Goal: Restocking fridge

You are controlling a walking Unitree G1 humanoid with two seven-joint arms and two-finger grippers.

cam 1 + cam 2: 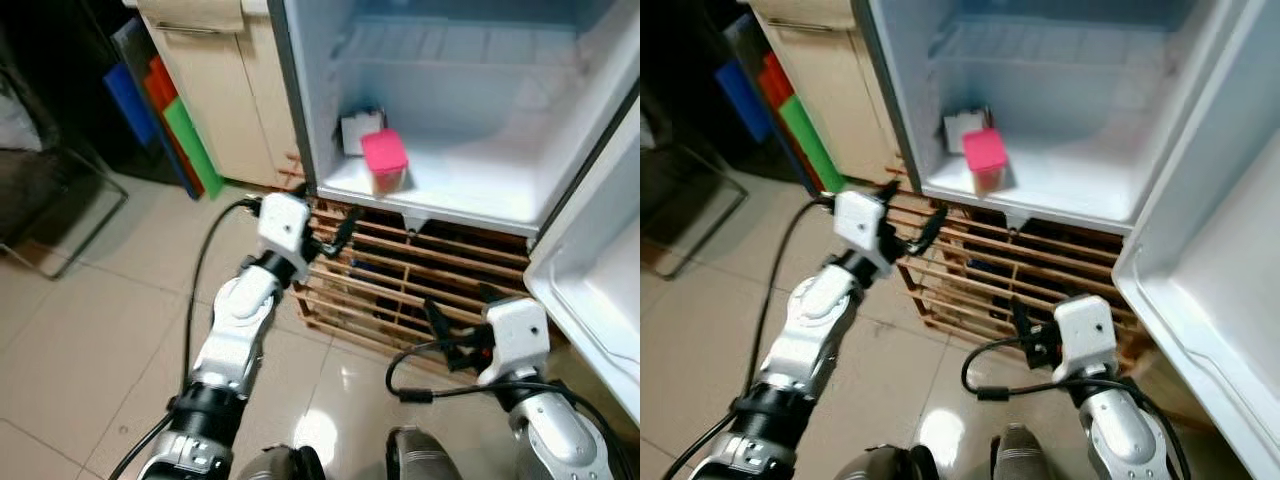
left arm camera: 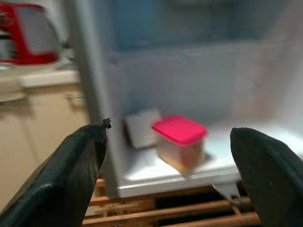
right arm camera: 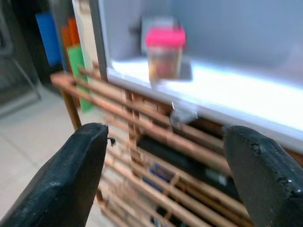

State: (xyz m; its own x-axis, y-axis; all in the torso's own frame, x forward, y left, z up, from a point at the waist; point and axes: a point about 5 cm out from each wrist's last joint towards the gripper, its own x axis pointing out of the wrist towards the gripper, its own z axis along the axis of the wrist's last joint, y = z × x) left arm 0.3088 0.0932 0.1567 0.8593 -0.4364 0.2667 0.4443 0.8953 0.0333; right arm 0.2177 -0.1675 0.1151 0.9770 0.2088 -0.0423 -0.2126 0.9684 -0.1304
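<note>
Pale floor tiles run up to an open fridge (image 1: 560, 170) raised on a wooden slatted crate (image 1: 400, 290); on its bottom shelf, near the front left corner, stands a pink-lidded container (image 1: 384, 160), upright, with a grey box (image 1: 355, 130) just behind it; the left gripper (image 1: 335, 228) hangs before the shelf edge, fingers spread and empty, the container ahead and slightly right of it; the right gripper (image 1: 445, 325), likewise spread and empty, sits lower by the crate, so the left arm looks nearer.
</note>
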